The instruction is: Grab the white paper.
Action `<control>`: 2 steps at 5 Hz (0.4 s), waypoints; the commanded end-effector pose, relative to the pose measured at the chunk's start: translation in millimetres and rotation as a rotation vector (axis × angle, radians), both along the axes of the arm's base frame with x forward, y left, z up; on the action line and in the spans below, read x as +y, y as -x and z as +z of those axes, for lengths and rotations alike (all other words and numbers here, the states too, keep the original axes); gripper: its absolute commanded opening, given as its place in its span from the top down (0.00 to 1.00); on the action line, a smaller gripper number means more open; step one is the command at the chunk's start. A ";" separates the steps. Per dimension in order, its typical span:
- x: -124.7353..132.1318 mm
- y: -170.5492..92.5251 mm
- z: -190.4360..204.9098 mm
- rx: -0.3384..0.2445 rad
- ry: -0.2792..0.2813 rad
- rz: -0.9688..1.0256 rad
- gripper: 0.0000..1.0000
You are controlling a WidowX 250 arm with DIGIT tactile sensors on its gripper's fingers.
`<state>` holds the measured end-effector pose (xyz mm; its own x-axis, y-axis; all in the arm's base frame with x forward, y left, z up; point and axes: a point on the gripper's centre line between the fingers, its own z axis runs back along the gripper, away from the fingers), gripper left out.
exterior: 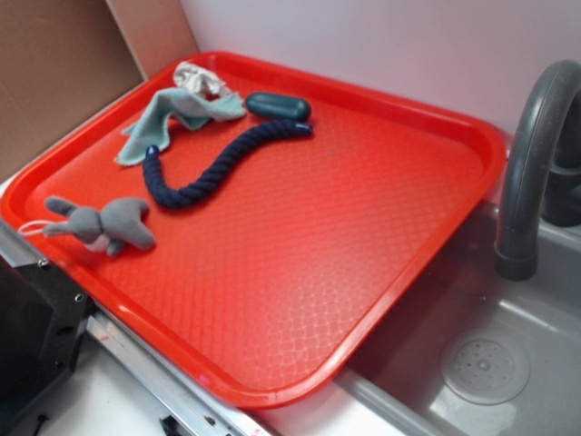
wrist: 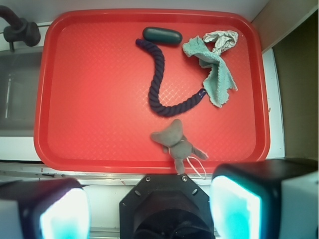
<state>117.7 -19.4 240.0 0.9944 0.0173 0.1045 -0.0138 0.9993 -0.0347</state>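
The red tray [exterior: 381, 300] fills most of the exterior view, with a grey sink basin [exterior: 508, 336] and a dark curved faucet [exterior: 531, 154] at the right edge. The faucet's top is cut off by the frame.

The white paper [exterior: 198, 80] lies at the upper left of the exterior view, in the tray's far corner. In the wrist view it appears at the upper right [wrist: 222, 40]. It is a small crumpled wad. Part of it is overlapped by the pale green cloth [exterior: 168, 118], so its full outline is hard to make out. The two items touch.

A dark teal oval object [exterior: 278, 106] lies just beside the cloth; its identity cannot be determined. A navy twisted rope [exterior: 218, 168] curves from this object toward the left side of the tray. One rope end sits at the cloth's lower edge. A grey plush bunny [exterior: 104, 224] lies near the tray's left rim, well apart from the paper.

The gripper [wrist: 149, 211] appears only in the wrist view, along the bottom edge. Its two fingers [wrist: 237, 206] are blurred, glow teal and are cut off by the frame. They stand wide apart with nothing between them, so the gripper is open. It sits at the opposite side of the tray from the paper. In the exterior view, a black structure [exterior: 36, 336] occupies the lower left corner; the gripper itself is not visible there.
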 end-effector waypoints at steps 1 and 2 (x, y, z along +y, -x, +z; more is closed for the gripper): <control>0.0 0.0 0.0 0.000 0.000 0.000 0.00; 9.6 -14.9 -5.1 -0.082 -0.015 0.250 0.00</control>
